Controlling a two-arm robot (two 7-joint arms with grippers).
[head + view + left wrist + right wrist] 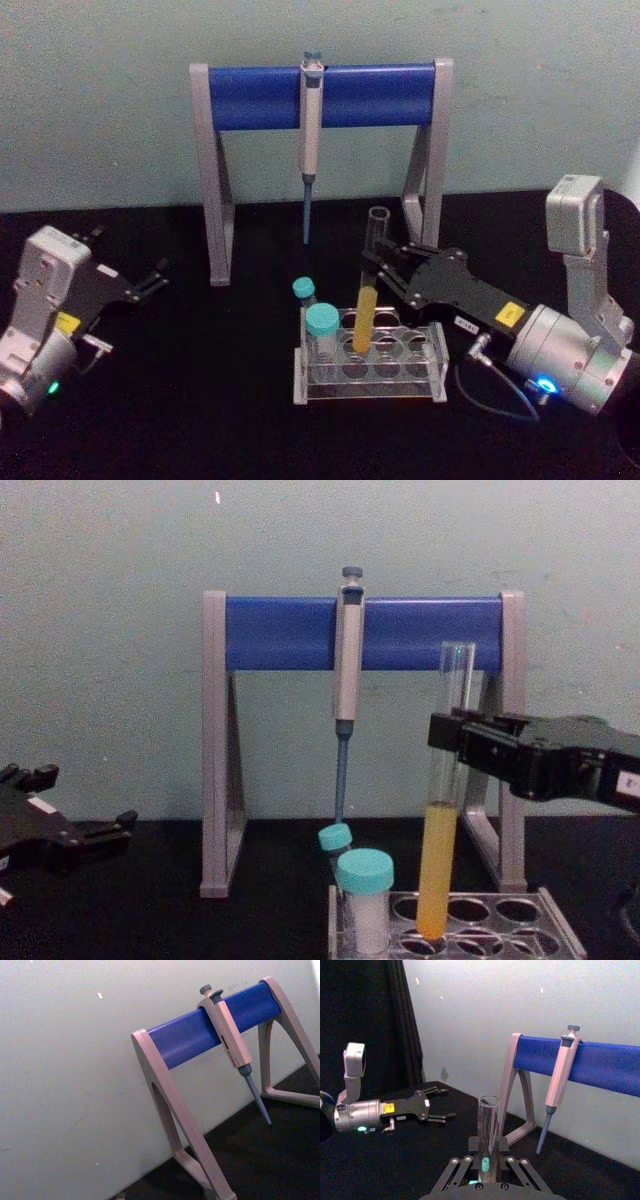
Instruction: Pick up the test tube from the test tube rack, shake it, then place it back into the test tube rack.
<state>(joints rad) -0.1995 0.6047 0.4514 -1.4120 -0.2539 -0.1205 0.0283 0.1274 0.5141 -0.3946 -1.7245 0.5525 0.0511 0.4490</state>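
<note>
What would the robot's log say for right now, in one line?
step: place | right gripper: shut on test tube | test tube: bottom in test tube rack | left gripper: open, parked left

This is a laboratory bench. A pipette (311, 150) hangs on a grey-and-blue stand (260, 95) near the back edge of the black tabletop (200, 400). Nearer the front edge, a clear test tube rack (400, 388) holds a test tube (366, 310) of yellow-orange liquid and teal-capped vials (322, 325).

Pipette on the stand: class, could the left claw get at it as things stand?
Probably yes: the open left claw has free space before the stand toward the pipette; the right claw, holding the test tube, sits aside.
</note>
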